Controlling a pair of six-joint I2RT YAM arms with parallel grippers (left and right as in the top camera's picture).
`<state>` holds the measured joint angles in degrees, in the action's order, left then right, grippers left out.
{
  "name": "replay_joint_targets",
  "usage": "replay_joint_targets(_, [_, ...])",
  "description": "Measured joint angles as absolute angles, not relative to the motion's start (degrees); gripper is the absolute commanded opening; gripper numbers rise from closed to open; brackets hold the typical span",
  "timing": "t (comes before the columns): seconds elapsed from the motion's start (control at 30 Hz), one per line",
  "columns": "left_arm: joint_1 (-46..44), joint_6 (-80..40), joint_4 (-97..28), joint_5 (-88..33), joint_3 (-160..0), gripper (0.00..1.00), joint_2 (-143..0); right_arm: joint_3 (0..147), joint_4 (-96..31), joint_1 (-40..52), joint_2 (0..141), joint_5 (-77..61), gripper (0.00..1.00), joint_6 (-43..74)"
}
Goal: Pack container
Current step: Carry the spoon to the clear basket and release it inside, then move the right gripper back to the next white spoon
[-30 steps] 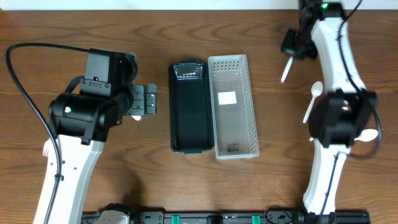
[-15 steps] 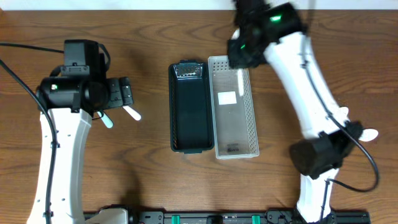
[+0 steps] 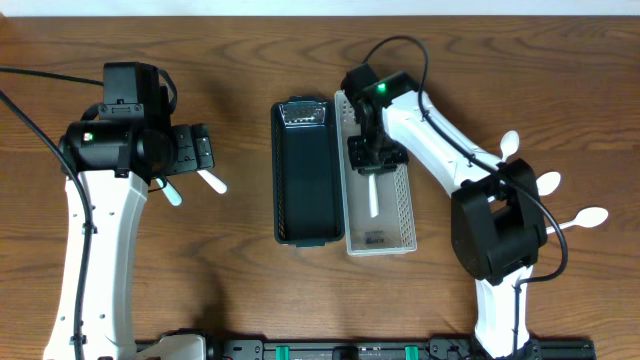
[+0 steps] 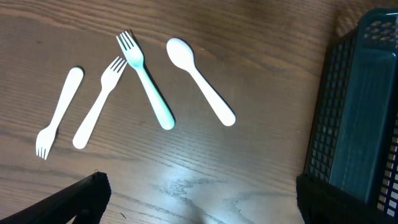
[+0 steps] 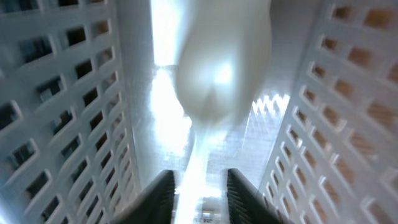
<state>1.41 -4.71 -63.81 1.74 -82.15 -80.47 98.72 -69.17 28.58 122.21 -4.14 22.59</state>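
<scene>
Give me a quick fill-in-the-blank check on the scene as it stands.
1. The right end effector is down inside the white basket, a white ____ between its fingers.
2. The left wrist view shows one spoon and ____ forks.
3. The jaws of the left end effector stand ____.
4. The black basket sits on the white basket's ____ side.
Missing: spoon; three; open; left.

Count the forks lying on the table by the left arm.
3, in the left wrist view: far-left white fork, second white fork beside it, green fork rightmost. Others may be hidden.
</scene>
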Motion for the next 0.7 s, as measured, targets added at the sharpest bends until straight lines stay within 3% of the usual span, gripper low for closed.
replay_joint_targets(0.17, [1.4,-4.7,-63.8,1.7,-82.1,0.98,-80.5,101.2,-70.5,28.7,122.3,-4.5,0.38,21.6])
replay_joint_targets(0.3, [1.4,-4.7,-63.8,1.7,-82.1,0.98,-80.5,112.9,-77.3,27.7,122.2,-2.9,0.4,20.8])
replay_joint_targets(0.4, [1.4,-4.7,-63.7,1.7,-82.1,0.98,-80.5,123.3,-81.2,25.2,121.5,0.4,0.5,20.4])
replay_joint_targets(0.53, [1.4,-4.7,-63.7,1.7,-82.1,0.98,-80.5,134.6,-84.6,16.6,117.7,4.2,0.75,20.7])
replay_joint_targets(0.7, [1.4,-4.7,-64.1,1.7,-82.1,0.98,-80.5,137.7,-87.5,0.4,112.2,6.8,0.85,23.4])
